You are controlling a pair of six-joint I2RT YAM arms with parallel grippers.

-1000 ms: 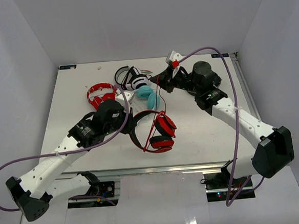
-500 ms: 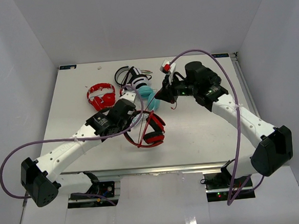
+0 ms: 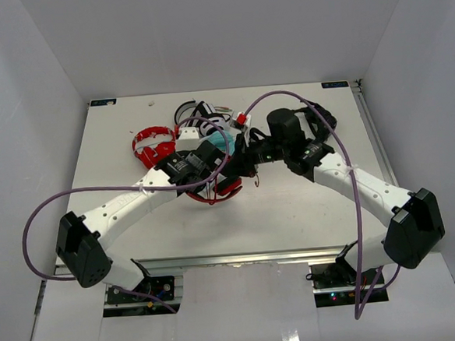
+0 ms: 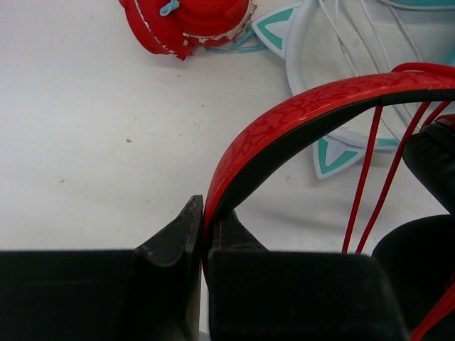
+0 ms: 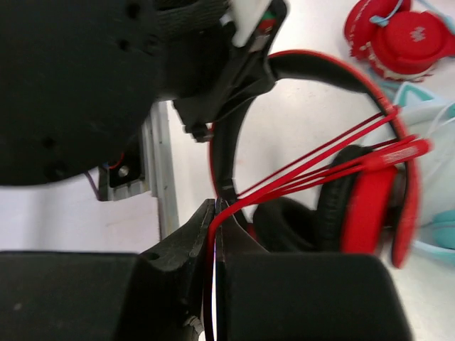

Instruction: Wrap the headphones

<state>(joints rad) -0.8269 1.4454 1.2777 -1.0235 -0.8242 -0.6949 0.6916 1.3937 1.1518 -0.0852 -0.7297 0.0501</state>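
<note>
The headphones [image 3: 219, 190], with a black headband, red trim and red-and-black ear cups, are held at mid-table between both arms. My left gripper [image 3: 210, 177] is shut on the headband [image 4: 298, 106], pinching it edge-on between the fingers [image 4: 181, 227]. My right gripper [image 3: 241, 168] is shut on the thin red cable [image 5: 313, 167]. Several strands of that cable run taut across the headband's arch to the ear cup [image 5: 370, 206]. From above, the arms hide most of the headphones.
A smaller all-red pair [image 3: 154, 144] lies to the left behind the arms, also in the wrist views [image 4: 185, 21] [image 5: 398, 39]. A teal-and-white cat-ear headset [image 3: 224, 142] [image 4: 313, 64] and a black-and-white headset [image 3: 196, 114] lie just behind. The table's front rail [image 3: 257, 256] is well clear of the grippers.
The left arm has carried the headphones away from the front edge, toward the centre. The right gripper has swung down and left with the cable, and now sits right beside the headphones.
</note>
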